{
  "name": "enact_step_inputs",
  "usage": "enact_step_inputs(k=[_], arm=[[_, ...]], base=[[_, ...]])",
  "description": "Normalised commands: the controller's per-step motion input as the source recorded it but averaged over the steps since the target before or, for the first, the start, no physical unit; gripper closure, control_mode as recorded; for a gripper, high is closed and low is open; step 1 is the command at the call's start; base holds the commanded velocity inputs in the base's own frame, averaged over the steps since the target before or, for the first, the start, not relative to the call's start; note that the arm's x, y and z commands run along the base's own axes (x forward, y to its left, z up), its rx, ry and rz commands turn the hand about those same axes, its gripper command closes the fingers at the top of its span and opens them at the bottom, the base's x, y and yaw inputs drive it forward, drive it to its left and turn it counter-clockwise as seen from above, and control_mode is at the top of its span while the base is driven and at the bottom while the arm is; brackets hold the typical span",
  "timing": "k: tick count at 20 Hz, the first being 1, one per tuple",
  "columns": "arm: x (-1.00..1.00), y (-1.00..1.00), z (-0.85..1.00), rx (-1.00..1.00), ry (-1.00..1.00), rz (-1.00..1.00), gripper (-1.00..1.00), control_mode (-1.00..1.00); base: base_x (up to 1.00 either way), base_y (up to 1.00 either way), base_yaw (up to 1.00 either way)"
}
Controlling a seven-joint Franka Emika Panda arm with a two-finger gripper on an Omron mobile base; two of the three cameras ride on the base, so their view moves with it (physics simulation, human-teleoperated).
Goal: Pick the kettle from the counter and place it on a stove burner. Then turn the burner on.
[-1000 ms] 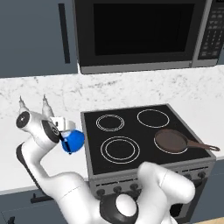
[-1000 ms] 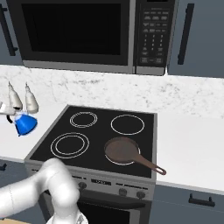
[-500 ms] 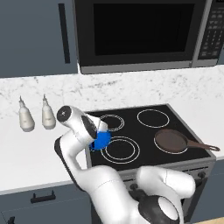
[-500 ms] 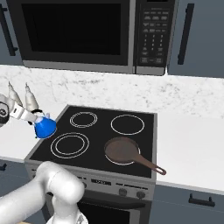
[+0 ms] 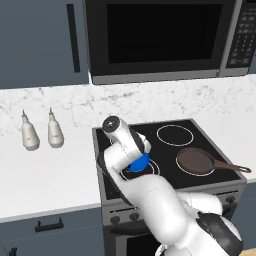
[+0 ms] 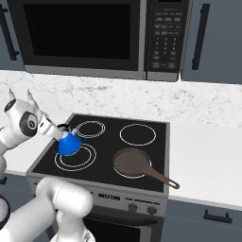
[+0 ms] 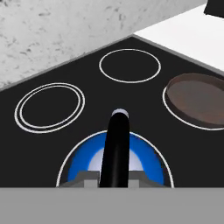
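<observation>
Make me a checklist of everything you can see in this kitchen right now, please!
Surface: white counter on both sides of a black glass stove.
Job's things: blue kettle held by its black handle over the front left burner, the big double ring; whether it rests on the glass cannot be told.
Clutter: brown pan on the front right burner; two pale bottles on the counter to the left.
Grippers: gripper, jaws shut on the kettle's handle.
Cables: nothing seen.
Surroundings: microwave above the stove, marble back wall, dark cupboards.
</observation>
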Motion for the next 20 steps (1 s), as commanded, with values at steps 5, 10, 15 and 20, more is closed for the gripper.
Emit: enact_step_inputs(k=[5,10,15,20], arm=[[0.00,-0.48,-0.16,0.01,-0.03,-0.01,1.00,-1.00],[0.00,-0.03,-0.27,0.00,0.00,0.00,1.00,-1.00],[0.00,-0.04,-0.04,0.11,0.00,0.00,1.00,-1.00],[0.12,0.02,0.13,0.17,0.08,-0.01,1.00,-1.00]], base=[[0.00,0.00,0.00],[0.00,0.00,0.00],[0.00,0.00,0.00],[0.00,0.00,0.00]])
